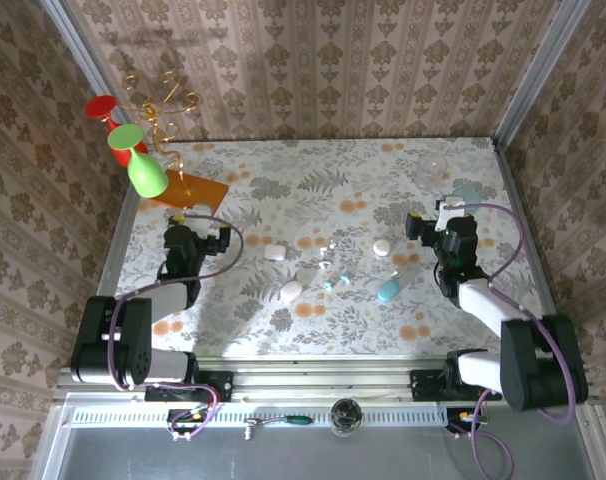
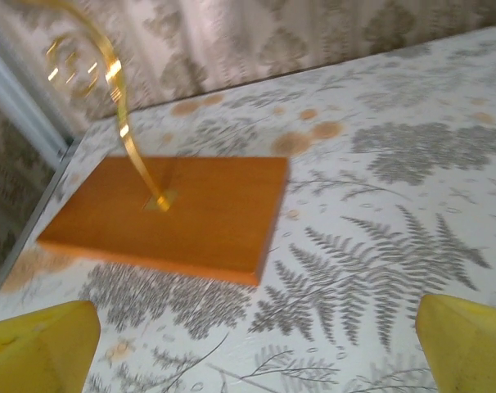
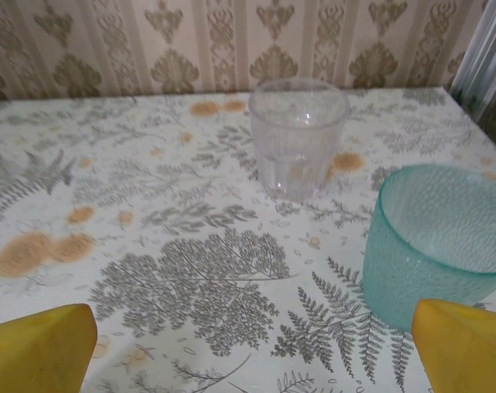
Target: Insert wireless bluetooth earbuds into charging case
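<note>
The left gripper (image 2: 252,352) and right gripper (image 3: 252,352) hold their fingers wide apart, empty. The charging cases (image 1: 274,252) and earbuds (image 1: 328,284) lie mid-frame.

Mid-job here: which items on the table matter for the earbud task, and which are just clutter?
Job: charging cases; earbuds.
Clutter: white disc; wooden stand; clear cup; teal cup; green goblet.
</note>
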Tool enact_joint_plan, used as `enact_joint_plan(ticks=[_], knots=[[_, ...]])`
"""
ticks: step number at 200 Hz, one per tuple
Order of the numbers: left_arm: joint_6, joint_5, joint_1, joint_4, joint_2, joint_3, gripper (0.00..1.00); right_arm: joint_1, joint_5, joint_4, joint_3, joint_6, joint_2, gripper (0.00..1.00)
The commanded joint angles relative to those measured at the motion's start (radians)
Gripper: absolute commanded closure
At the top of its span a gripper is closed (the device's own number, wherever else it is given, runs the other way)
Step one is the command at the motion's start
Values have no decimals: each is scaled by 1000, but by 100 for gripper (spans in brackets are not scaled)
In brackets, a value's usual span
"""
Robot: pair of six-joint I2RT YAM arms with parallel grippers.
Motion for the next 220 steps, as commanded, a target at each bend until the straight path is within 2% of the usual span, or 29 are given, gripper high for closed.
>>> enact_joint_plan(ticks=[1, 18, 50, 93, 110, 137, 172, 220], knots=[[197, 7, -81, -221, -51, 86, 0, 23, -14, -199, 25, 48, -116, 0], [275, 35, -140, -413, -65, 170, 0, 31, -34, -309, 26, 118, -204, 0], [357, 126, -274, -677, -57, 283, 0, 54, -149, -451, 20, 271, -336, 0], [277, 158, -467, -939, -22, 399, 0, 135, -256, -588, 33, 389, -416, 0], [249, 162, -519, -981, -19, 405, 0, 180, -303, -614, 18, 438, -416, 0], [203, 159, -555, -1038, -16, 401, 0, 254, -377, -607, -19, 513, -407, 0], [164, 183, -593, -1076, 22, 399, 0, 311, -347, -607, -38, 523, -395, 0], [142, 143, -621, -1104, 169, 461, 0, 339, -315, -533, -64, 580, -348, 0]])
